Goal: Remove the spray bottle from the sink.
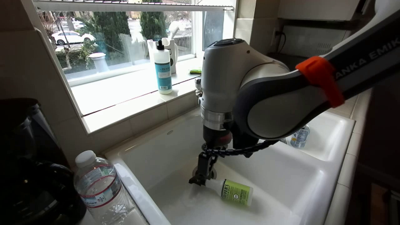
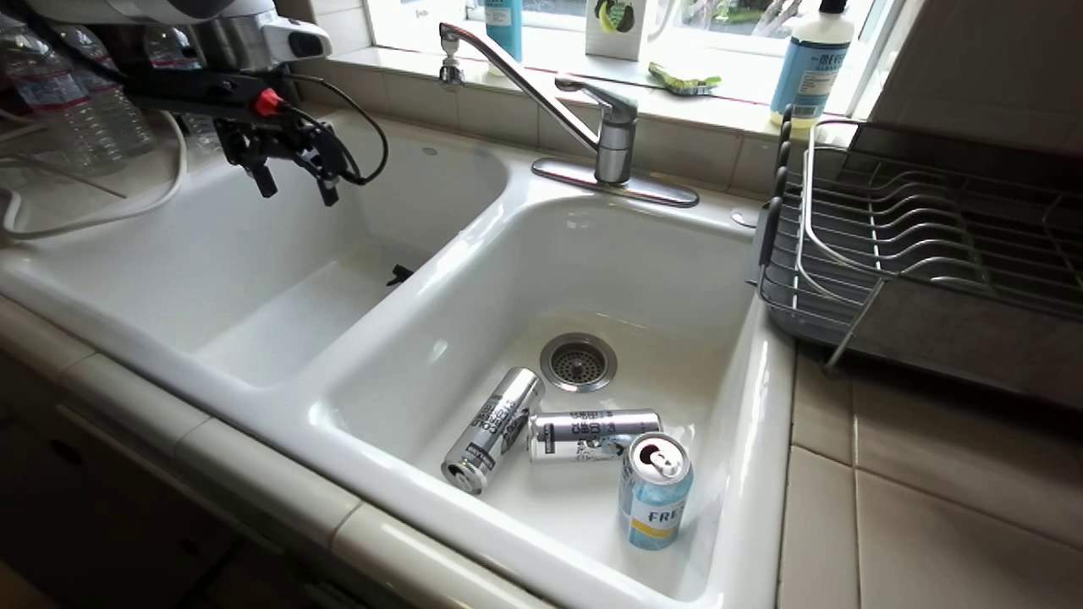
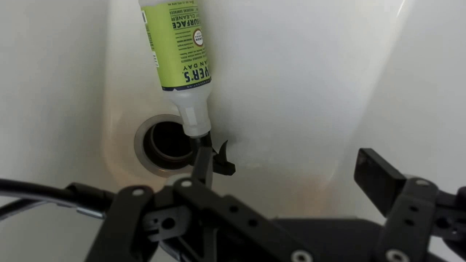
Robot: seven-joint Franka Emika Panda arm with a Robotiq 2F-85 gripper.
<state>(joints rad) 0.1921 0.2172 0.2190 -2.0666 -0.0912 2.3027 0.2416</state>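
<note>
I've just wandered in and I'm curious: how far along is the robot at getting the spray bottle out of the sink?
Early on, it seems. Done: the end effector hangs over the floor of the sink. In hand: nothing is gripped; its jaws stand apart in the wrist view, and the spray bottle lies on its side below. Left: probably lowering, closing on it, lifting it out and setting it down outside.

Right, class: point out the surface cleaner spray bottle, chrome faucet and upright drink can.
Surface cleaner spray bottle [image 3: 182, 62], in the wrist view: green label.
Chrome faucet [image 2: 616, 147], in an exterior view: upright body.
Upright drink can [image 2: 653, 497], in an exterior view: blue side.
</note>
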